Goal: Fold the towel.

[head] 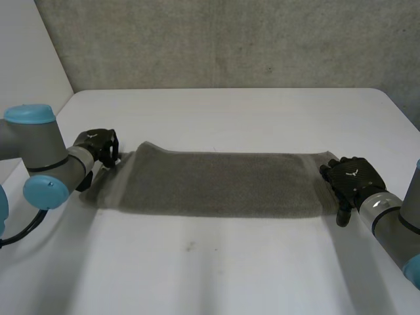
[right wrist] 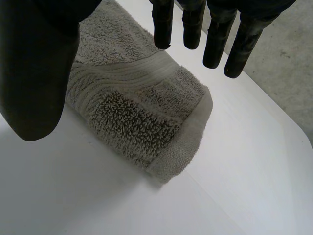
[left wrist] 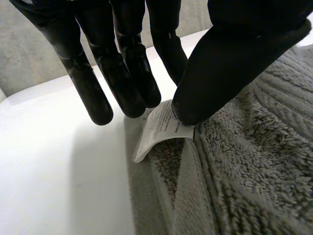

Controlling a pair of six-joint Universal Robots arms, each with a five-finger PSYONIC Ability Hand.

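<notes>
Towel [head: 216, 184] lies flat across the white table [head: 230, 269] as a long grey band, its long axis running from 9 o'clock to 3 o'clock in the head view, with one hand at each short end. That line is what the next fold turns on: one end has to travel along it toward the other.

At the 9 o'clock end, the left hand [head: 97, 146] sits at the far corner, toward 10 o'clock. In its wrist view the thumb [left wrist: 220, 73] comes down on the white care label [left wrist: 159, 128] sewn at the towel's edge. The fingers [left wrist: 129, 83] are straight and close against the label from the other side. It reads as a narrow pinch on the label and hem, with little cloth in it.

At the 3 o'clock end, the right hand [head: 351, 178] rests at the towel's edge. Its wrist view shows the hand spread wide, straight fingers well apart from the thumb, the doubled end of the cloth lying below the palm, with nothing held. Both hands are about equally near their own ends; the right has yet to close.
</notes>
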